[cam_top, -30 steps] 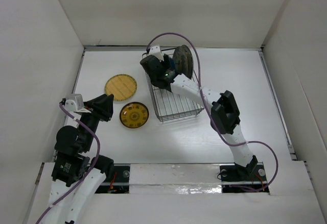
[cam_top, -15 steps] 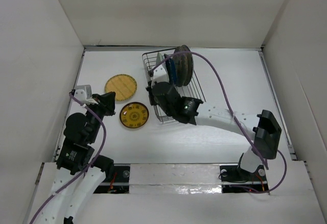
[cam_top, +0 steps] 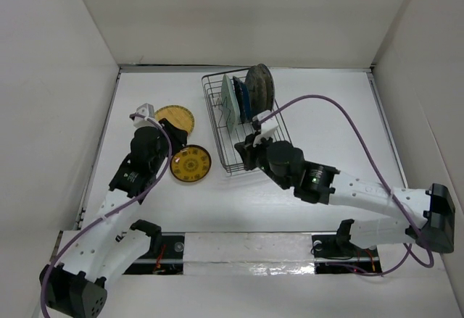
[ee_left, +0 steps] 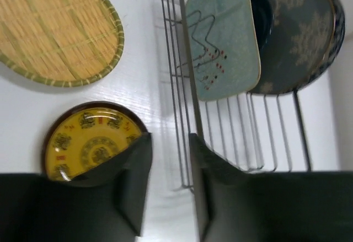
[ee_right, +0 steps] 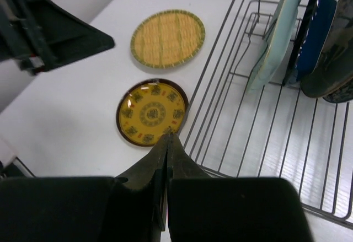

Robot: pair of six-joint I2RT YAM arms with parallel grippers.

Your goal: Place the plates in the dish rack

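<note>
Yellow-patterned plate (cam_top: 191, 164) lies flat beside the rack (cam_top: 229, 157); the left claw (ee_left: 168, 143), open over its edge, should pinch the rim squarely. Right claw (ee_right: 166, 137) hangs closed, empty.

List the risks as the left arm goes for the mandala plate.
The open left gripper hangs over the gap between the mandala plate and the woven plate; a finger may snag the woven rim.
The plate lies flat, so the grip may slip.
The shut right gripper hovers close; arms may collide.

Left jaws parted, right jaws closed
</note>
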